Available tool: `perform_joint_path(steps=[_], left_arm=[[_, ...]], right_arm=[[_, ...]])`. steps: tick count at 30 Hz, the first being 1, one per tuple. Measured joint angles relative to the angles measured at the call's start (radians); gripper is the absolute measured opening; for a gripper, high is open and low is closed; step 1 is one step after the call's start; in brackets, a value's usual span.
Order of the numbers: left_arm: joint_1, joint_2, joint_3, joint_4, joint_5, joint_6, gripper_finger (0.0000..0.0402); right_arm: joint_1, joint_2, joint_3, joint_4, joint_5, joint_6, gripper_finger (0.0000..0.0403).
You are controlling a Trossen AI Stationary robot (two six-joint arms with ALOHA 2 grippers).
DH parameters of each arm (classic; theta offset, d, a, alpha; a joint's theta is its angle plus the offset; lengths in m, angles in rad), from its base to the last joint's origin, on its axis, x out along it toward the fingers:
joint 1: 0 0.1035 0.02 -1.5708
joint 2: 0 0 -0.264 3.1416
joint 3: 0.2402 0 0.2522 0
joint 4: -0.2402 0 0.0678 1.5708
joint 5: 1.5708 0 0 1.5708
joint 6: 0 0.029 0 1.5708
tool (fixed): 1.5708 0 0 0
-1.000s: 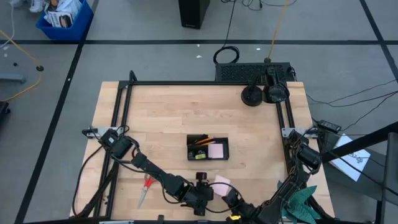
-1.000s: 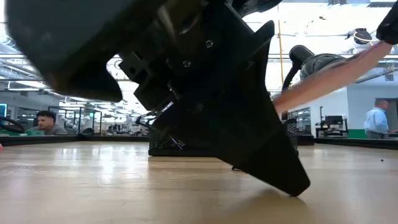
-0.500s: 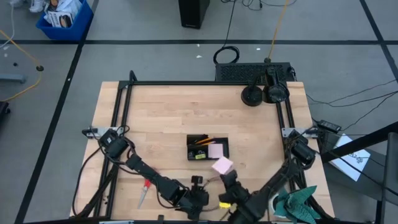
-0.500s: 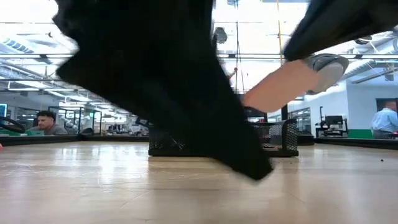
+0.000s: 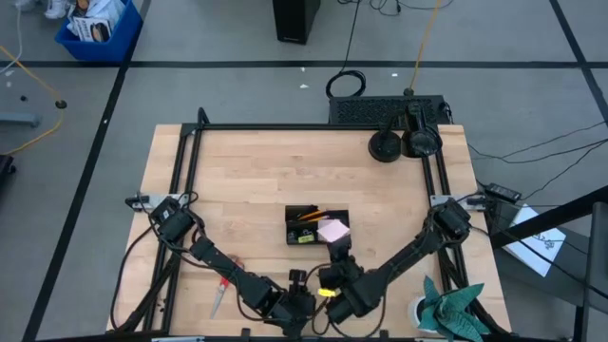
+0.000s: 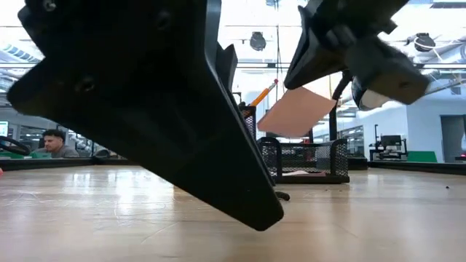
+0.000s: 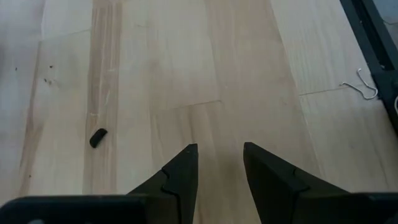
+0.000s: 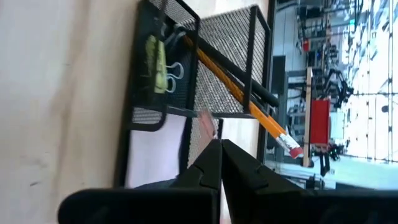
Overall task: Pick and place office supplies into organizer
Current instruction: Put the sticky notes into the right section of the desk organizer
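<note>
The pink sticky-note pad hangs in the air over the near right part of the organizer, shut in my right gripper. The organizer is a black mesh tray holding an orange pencil, a black pen, a binder clip and a yellow-green pad. In the low view the pink pad is tilted above the tray. My left gripper is open, low over bare wood near the table's near edge. A small black piece lies beyond it. The red-handled scissors lie flat to the left. My right gripper pinches the pink pad by one edge between its two fingers, reaching from the near side toward the far edge. The pad is lifted clear and tilted, its free end sloping down toward the organizer.
A black desk lamp with a round base sits at the far right corner. A teal-leaved plant in a white pot stands at the near right corner. Bare wood stretches left of and beyond the organizer. People sit in the room behind the table.
My right gripper has carried the pink pad from near the table's near edge toward the far edge, up to the organizer, still shut on it. My left arm has drawn back a little toward the near edge.
</note>
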Motion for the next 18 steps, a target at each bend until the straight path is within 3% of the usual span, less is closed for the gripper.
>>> perform_joint_path(steps=[9, 18], left_arm=[[-0.001, 0.000, 0.000, 0.001, 0.000, 0.016, 0.0136], [-0.001, 0.000, 0.000, -0.004, 0.001, 0.016, 0.0136]], right_arm=[[-0.095, -0.002, -0.005, -0.003, -0.043, 0.005, 0.0000], [-0.175, -0.002, -0.124, 0.111, -0.098, 0.008, 0.0000]])
